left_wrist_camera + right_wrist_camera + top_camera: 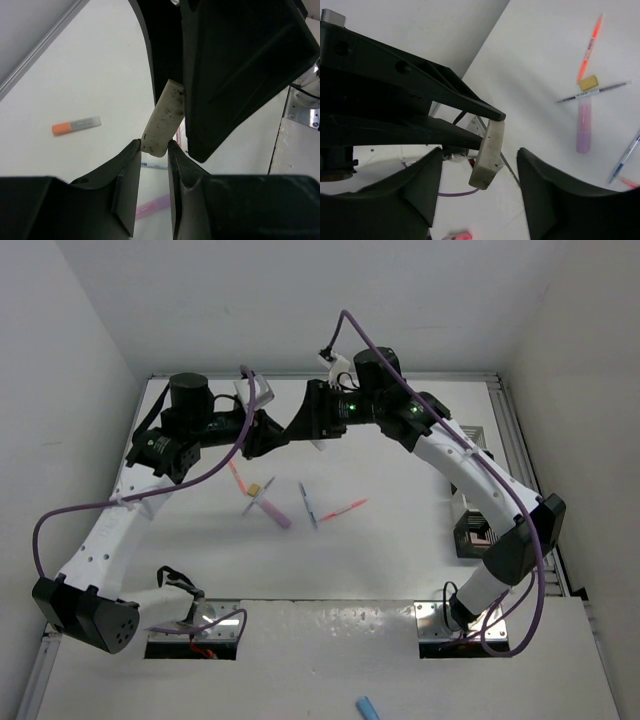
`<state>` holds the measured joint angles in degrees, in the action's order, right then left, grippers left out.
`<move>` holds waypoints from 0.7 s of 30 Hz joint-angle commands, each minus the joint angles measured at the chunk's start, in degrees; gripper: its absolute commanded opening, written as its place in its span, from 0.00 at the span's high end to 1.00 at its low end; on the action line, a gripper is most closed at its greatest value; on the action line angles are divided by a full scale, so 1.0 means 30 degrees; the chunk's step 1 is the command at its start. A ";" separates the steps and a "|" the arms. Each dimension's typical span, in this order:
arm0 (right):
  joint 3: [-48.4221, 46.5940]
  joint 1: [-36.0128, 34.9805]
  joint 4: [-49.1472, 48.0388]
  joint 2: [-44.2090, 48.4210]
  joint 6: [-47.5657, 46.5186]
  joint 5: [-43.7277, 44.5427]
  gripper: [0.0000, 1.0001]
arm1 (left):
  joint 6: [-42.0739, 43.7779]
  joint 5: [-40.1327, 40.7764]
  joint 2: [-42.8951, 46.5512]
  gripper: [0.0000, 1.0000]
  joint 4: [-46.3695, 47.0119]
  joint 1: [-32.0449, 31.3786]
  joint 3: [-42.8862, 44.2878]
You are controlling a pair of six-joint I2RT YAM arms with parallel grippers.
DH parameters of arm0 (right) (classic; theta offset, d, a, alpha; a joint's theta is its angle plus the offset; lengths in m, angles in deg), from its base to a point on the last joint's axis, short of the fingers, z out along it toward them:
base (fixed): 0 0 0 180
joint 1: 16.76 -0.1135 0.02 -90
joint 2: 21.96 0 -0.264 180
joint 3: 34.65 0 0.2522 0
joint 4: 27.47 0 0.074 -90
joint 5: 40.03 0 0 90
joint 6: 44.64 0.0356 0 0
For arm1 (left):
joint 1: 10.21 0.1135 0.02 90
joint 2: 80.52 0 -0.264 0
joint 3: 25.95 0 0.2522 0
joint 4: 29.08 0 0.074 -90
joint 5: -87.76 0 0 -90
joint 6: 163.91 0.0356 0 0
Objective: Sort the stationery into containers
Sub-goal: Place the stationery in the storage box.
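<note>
Mesh containers (477, 530) at right table edge, partly hidden behind right arm; contents cannot be made out. Left gripper (152, 146) clamped on lower end of smudged white eraser (161, 117), held aloft over far centre of table (400, 560). Both wrist views show right gripper (480, 152) spread wide either side of eraser. Pens (307, 505), purple marker (277, 513), tan block (255, 487) lie loose below

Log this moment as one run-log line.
phase: apparent handover | left end effector: shut on white eraser | right end effector: open, straddling eraser
</note>
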<state>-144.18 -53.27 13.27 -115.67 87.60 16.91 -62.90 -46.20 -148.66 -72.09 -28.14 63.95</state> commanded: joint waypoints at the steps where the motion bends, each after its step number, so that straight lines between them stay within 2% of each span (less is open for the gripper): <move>1: -0.0861 -0.0017 -0.0878 0.0036 -0.0193 0.0268 0.45 | 0.0462 -0.0110 0.0448 0.91 -0.0062 -0.0262 0.0519; 2: -0.0861 -0.0046 -0.0879 0.0007 -0.0251 0.0268 0.60 | 0.0550 -0.0111 0.0505 0.91 -0.0121 -0.0320 0.0461; 3: -0.0832 -0.0017 -0.0821 0.0007 -0.0280 0.0297 0.66 | 0.0637 -0.0082 0.0506 0.92 -0.0150 -0.0321 0.0460; 6: -0.0599 0.0070 -0.0645 0.0153 -0.0486 0.0531 0.80 | 0.0872 -0.0023 0.0535 0.92 -0.0297 -0.0350 0.0489; 9: -0.0218 0.0392 -0.0586 0.0446 -0.0485 0.0590 0.86 | 0.1019 -0.0052 0.0623 0.92 -0.0414 -0.0321 0.0460; 11: -0.0071 0.0569 -0.0528 0.0679 -0.0631 0.0793 0.96 | 0.1048 -0.0023 0.0652 0.89 -0.0472 -0.0321 0.0402; 12: -0.0041 0.0743 -0.0295 0.0768 -0.0777 0.0911 0.98 | 0.0787 0.0151 0.0623 0.79 -0.0415 -0.0350 0.0373; 14: 0.0047 0.1066 0.0057 0.1119 -0.1506 0.1175 1.00 | 0.0318 0.0910 0.0594 0.48 -0.0327 -0.0263 0.0285; 15: 0.0192 0.1531 0.0581 0.1294 -0.1830 0.1495 1.00 | -0.0119 0.1408 0.0594 0.14 -0.0297 -0.0262 0.0343; 16: 0.0281 0.1913 0.0905 0.1818 -0.2210 0.1643 1.00 | -0.0326 0.2370 0.0623 0.00 -0.0355 -0.0175 0.0343; 20: 0.2294 0.5039 0.4350 0.3898 -0.6132 0.2579 1.00 | -0.0155 0.4076 0.0390 0.00 -0.1174 0.0118 0.0256; 21: 0.2825 0.5748 0.5119 0.4425 -0.6952 0.3568 1.00 | -0.0008 0.4340 0.0215 0.00 -0.1321 0.0177 0.0197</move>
<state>-138.52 -41.53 20.62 -108.65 76.39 22.24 -62.81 -37.77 -148.51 -74.70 -28.19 63.93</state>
